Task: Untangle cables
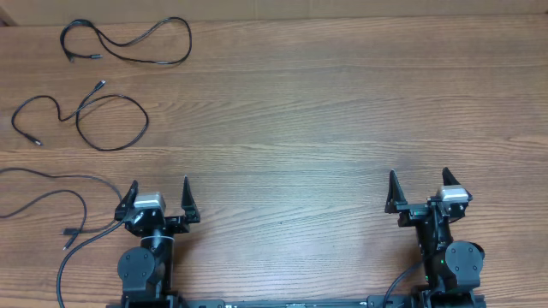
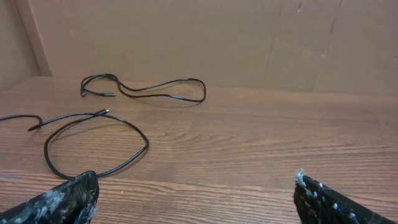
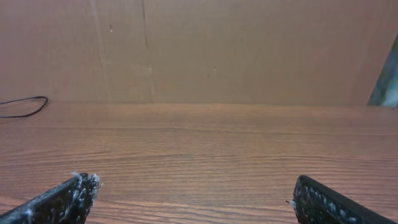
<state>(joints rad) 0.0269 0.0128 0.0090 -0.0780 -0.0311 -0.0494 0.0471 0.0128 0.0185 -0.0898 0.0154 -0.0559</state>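
Three thin black cables lie apart on the left of the wooden table. One cable (image 1: 189,41) curves along the far edge. A second cable (image 1: 147,120) forms a loop below it. The third cable (image 1: 85,208) lies nearest my left arm and runs off the left edge. In the left wrist view the looped cable (image 2: 147,143) lies just ahead to the left, and the far cable (image 2: 204,92) is behind it. My left gripper (image 1: 159,192) (image 2: 196,199) is open and empty. My right gripper (image 1: 419,184) (image 3: 193,199) is also open and empty, with bare wood ahead and a cable end (image 3: 46,103) far left.
A brown cardboard wall (image 3: 199,50) stands along the table's far edge. A thicker black arm cable (image 1: 77,252) runs from my left gripper towards the front left. Both arm bases sit at the near edge.
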